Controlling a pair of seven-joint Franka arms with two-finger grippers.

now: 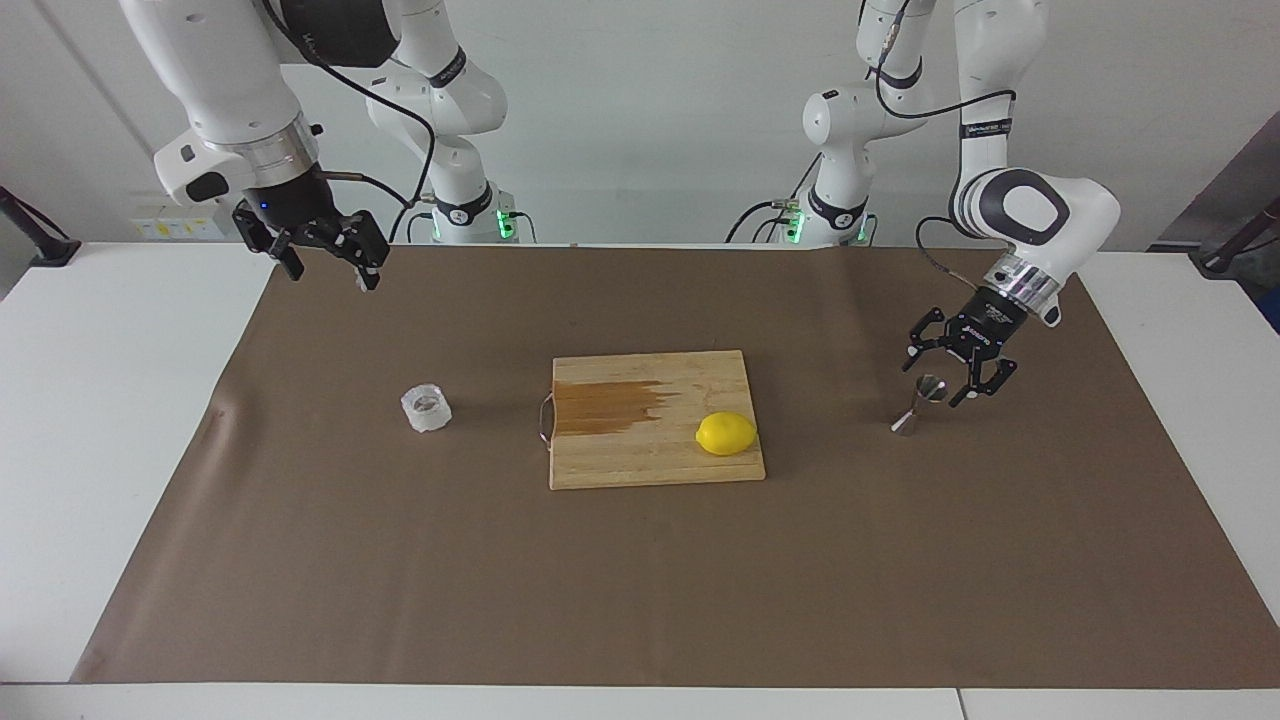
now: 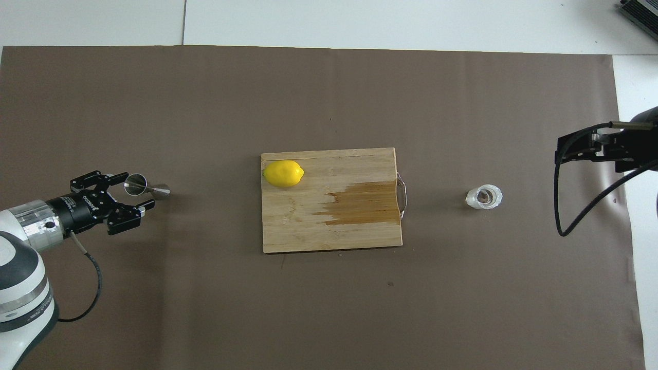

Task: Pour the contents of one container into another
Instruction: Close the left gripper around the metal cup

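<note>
The translucent ribbed plastic cup (image 1: 427, 408) stands upright on the brown mat toward the right arm's end; it also shows in the overhead view (image 2: 483, 197). The steel jigger (image 1: 920, 405) stands on the mat toward the left arm's end, also seen in the overhead view (image 2: 147, 188). My left gripper (image 1: 945, 378) is open and low, with a finger on either side of the jigger's upper cone and not closed on it; it shows from above too (image 2: 132, 191). My right gripper (image 1: 330, 268) is open and empty, raised over the mat at the right arm's end, well apart from the cup.
A wooden cutting board (image 1: 640, 460) with a dark wet stain and a metal handle lies mid-table between cup and jigger. A yellow lemon (image 1: 726, 433) rests on the board toward the jigger. The brown mat (image 1: 640, 600) covers the white table.
</note>
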